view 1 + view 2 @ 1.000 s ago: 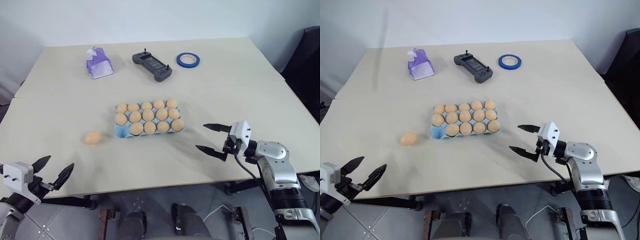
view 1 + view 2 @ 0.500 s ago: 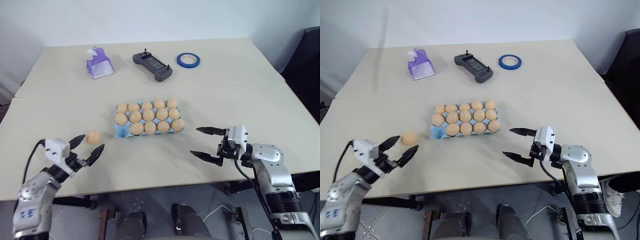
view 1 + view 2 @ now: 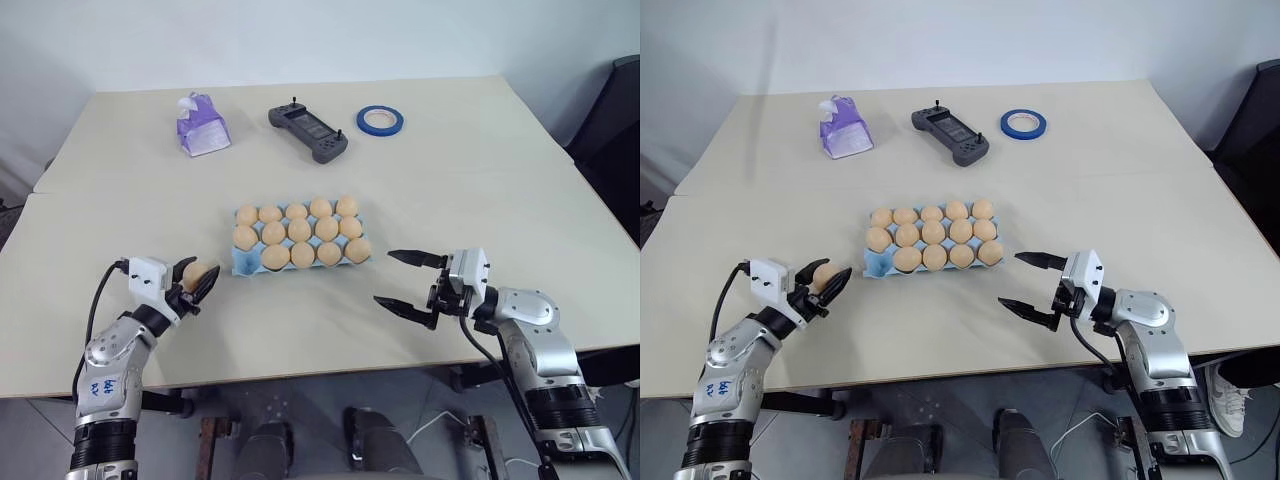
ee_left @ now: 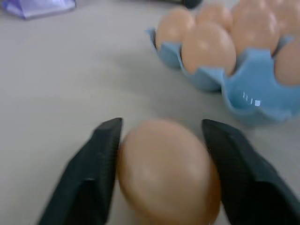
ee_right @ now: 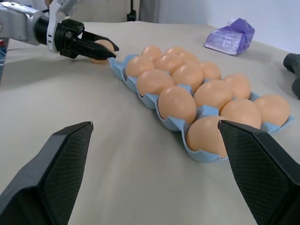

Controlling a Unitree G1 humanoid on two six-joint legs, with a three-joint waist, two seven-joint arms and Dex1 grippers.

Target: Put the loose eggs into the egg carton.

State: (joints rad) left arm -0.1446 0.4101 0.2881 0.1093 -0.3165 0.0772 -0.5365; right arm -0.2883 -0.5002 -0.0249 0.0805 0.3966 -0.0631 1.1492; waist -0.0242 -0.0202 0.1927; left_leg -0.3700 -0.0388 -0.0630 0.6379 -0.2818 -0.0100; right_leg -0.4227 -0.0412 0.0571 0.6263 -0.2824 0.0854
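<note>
Reaching in from the near-left table edge, the left gripper (image 3: 200, 284) has closed its two black fingers on the loose egg (image 3: 194, 275), which a second ago lay alone on the table with that gripper still spread wide and short of the egg. Seen from the left wrist, the egg (image 4: 166, 171) sits squeezed between both fingers (image 4: 89, 178), one on each side, with the carton's scalloped corner just beyond. Whether the egg has left the tabletop cannot be told.

To the egg's right, near the middle of the pale table (image 3: 480, 190), stands the light blue egg carton (image 3: 245, 266), filled with tan eggs except one bare cup at its near-left corner. On the near-right side, the right gripper (image 3: 402, 281) has edged slightly to the left; its fingers are spread wide, empty, pointing left toward the carton and well apart from it.

Along the far side lie a purple tissue pack (image 3: 201, 127), a dark handheld controller (image 3: 308, 133) and a blue tape roll (image 3: 379, 121).
</note>
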